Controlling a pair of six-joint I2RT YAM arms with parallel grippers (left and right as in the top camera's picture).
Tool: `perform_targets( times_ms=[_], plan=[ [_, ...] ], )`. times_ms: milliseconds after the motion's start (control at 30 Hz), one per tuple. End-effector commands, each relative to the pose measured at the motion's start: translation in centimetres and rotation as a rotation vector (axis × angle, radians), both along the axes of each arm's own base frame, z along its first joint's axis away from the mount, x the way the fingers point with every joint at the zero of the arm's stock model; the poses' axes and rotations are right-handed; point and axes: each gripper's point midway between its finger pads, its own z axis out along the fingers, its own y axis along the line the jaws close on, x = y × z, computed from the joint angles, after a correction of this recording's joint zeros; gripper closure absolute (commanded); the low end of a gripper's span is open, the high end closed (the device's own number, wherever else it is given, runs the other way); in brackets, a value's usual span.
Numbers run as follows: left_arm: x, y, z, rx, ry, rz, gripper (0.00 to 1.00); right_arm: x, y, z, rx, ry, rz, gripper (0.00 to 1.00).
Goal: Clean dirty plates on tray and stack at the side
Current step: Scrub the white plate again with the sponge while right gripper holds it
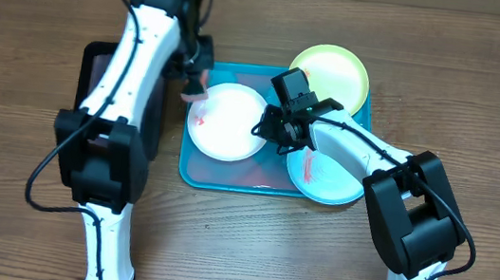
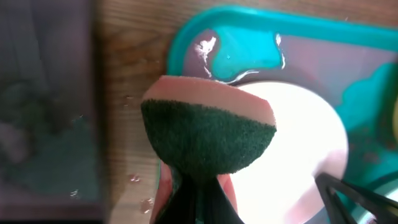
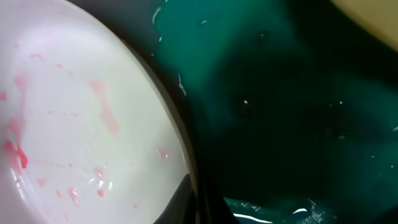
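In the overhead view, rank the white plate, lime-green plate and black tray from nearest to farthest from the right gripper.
1. White plate, its rim at the right gripper.
2. Lime-green plate, upper right.
3. Black tray, far left.

The brown desk [image 1: 33, 37] shows matt wood grain. The turquoise rectangular plastic tray [image 1: 191, 166] gleams wet and glossy. The round white plastic plate [image 1: 228, 123] at frame centre is smooth and shiny. The pink foam sponge [image 2: 208, 140] carries a rough, fibrous dark-green scouring face.
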Motion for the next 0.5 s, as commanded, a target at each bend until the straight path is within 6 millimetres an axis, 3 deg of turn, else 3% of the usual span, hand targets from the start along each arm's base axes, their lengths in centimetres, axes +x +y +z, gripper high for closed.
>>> perform_targets(
  times_ms=[0, 167, 300, 467],
  plan=[
    [-1.5, -2.6, -3.1, 0.009, 0.044, -0.057, 0.96, 0.2, -0.5, -0.6, -0.005, 0.030, -0.079, 0.96],
    [-1.7, -2.8, -6.4, 0.058, 0.030, -0.068, 0.96, 0.1, -0.8, -0.7, -0.012, 0.038, -0.079, 0.96],
    [-2.1, -0.4, -8.2, 0.179, 0.025, -0.023, 0.96, 0.1, -1.0, -0.8, -0.017, 0.043, -0.079, 0.96],
    [-2.4, 2.1, -8.9, 0.315, 0.013, 0.012, 0.96, 0.1, -1.0, -0.8, -0.017, 0.043, -0.079, 0.96]
  ],
)
